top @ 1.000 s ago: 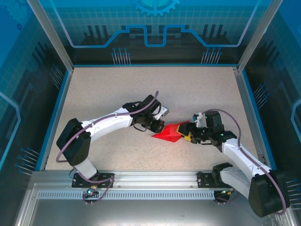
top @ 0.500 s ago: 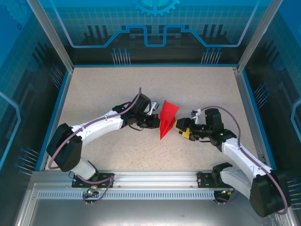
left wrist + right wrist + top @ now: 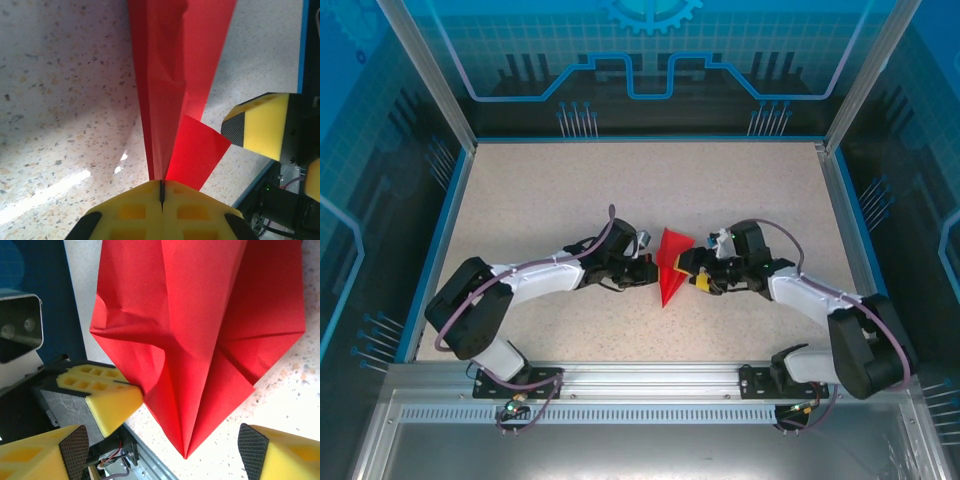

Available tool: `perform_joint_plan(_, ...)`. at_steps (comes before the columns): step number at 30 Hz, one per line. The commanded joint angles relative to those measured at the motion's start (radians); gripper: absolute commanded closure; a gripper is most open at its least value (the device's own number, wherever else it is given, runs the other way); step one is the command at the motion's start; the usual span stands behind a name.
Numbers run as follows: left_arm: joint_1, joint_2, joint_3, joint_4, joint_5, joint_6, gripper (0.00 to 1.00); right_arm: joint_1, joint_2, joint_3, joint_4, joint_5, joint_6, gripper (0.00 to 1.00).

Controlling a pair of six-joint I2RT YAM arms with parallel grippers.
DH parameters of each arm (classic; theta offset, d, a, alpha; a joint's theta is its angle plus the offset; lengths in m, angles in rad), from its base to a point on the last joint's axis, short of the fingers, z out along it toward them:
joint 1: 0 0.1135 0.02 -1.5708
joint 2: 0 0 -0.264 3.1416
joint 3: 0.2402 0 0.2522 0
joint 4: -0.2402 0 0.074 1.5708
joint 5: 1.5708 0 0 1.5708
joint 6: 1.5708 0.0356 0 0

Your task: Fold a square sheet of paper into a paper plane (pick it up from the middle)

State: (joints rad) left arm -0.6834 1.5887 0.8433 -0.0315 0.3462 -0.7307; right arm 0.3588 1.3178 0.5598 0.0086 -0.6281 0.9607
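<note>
The square sheet of paper is bright red and folded into a narrow pointed paper plane shape, its tip toward the near edge. My left gripper is shut on it from the left. In the left wrist view the yellow jaws pinch the centre fold of the paper, and its flaps spread out ahead. My right gripper is just right of the paper, open. In the right wrist view its fingertips stand wide either side of the paper's tip, not touching it.
The speckled tabletop is ringed by a blue rim and glass walls. A metal rail with both arm bases runs along the near edge. The two grippers face each other closely at mid-table.
The left gripper turned the paper from lying sideways to pointing at the near edge. The right gripper opened wider, came off the paper and moved left alongside it.
</note>
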Motion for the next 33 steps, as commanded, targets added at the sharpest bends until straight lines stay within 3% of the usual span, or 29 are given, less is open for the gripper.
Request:
perform_joint_plan(1, -0.002, 0.013, -0.019, 0.051, -0.01, -0.015, 0.97, 0.026, 0.045, 0.044, 0.016, 0.023, -0.047, 0.18)
perform_joint_plan(15, 0.002, 0.028, -0.026, 0.061, -0.009, -0.011, 0.97, 0.069, 0.158, 0.113, -0.052, 0.124, -0.135, 0.17)
perform_joint_plan(33, 0.008, 0.03, -0.044, 0.077, -0.001, -0.007, 0.97, 0.097, 0.195, 0.112, 0.0, 0.079, -0.07, 0.21)
